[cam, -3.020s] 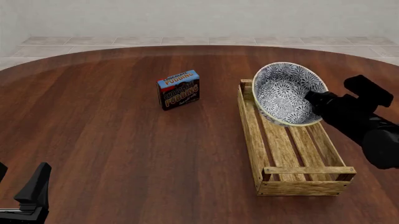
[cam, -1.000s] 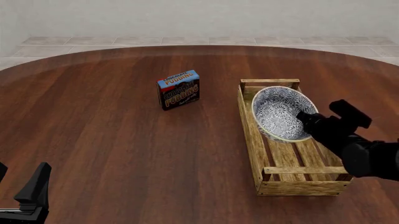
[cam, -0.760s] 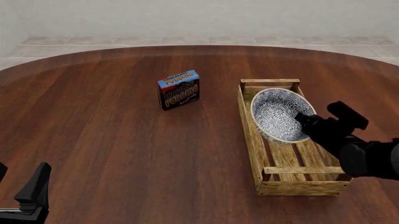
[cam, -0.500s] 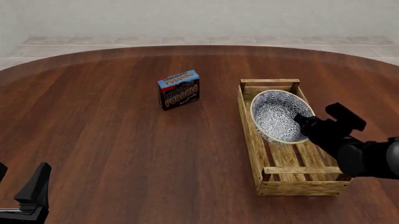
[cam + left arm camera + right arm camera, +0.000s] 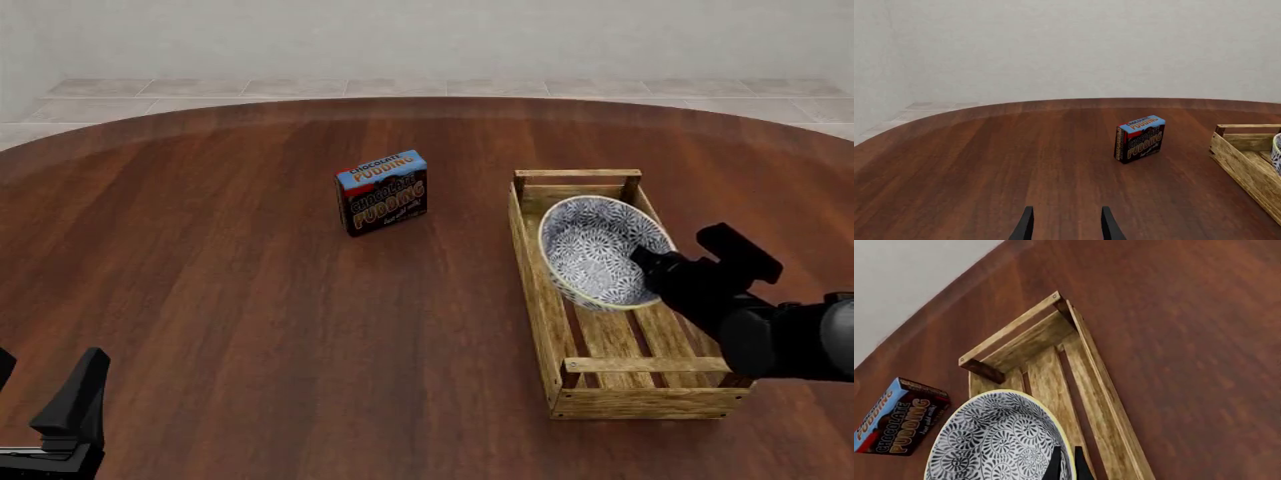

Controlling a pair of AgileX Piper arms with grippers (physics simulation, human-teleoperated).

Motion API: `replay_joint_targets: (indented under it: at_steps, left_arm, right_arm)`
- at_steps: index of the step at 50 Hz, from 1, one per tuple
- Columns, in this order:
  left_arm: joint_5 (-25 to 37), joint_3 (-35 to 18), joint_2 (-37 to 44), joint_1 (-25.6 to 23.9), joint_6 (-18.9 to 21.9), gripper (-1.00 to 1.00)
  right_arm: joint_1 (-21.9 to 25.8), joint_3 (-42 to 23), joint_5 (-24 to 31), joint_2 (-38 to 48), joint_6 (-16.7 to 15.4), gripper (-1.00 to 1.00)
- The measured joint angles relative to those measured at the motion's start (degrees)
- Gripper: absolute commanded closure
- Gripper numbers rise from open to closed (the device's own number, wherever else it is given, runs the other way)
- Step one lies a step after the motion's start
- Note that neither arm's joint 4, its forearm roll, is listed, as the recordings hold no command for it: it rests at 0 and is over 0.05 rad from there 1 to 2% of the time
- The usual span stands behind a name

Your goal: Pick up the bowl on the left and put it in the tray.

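The bowl point(image 5: 594, 248), blue-grey patterned inside with a cream rim, sits tilted in the far half of the tray point(image 5: 537, 300), a light-wood slatted crate on the right of the table. My right gripper point(image 5: 646, 262) is shut on the bowl's right rim. In the right wrist view the fingertips point(image 5: 1056, 463) pinch that rim of the bowl point(image 5: 991, 440) over the tray point(image 5: 1104, 390). My left gripper point(image 5: 1066, 227) stands open with nothing in it, low over the near left of the table point(image 5: 70, 412). Only the tray's point(image 5: 1244, 162) end shows in the left wrist view.
A chocolate pudding box point(image 5: 383, 192) stands upright on the table left of the tray, also seen as the pudding box point(image 5: 1140, 138) and the pudding box point(image 5: 895, 424). The round dark wood table's point(image 5: 240, 300) far edge curves in front of a tiled floor.
My right gripper has brought the bowl down from above the tray's far end into the tray. Over the last second it barely shifted. The left arm has not moved.
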Motion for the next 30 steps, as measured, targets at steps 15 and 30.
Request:
replay_joint_targets:
  at_steps: [15, 30]
  left_arm:
    - [0.00, 0.00, 0.00, 0.00, 0.00, -1.00]
    - [0.00, 0.00, 0.00, 0.00, 0.00, -1.00]
  right_arm:
    - [0.23, -0.13, -0.60, -0.02, 0.39, -1.00]
    - [0.34, 0.06, -0.49, -0.88, 0.03, -1.00]
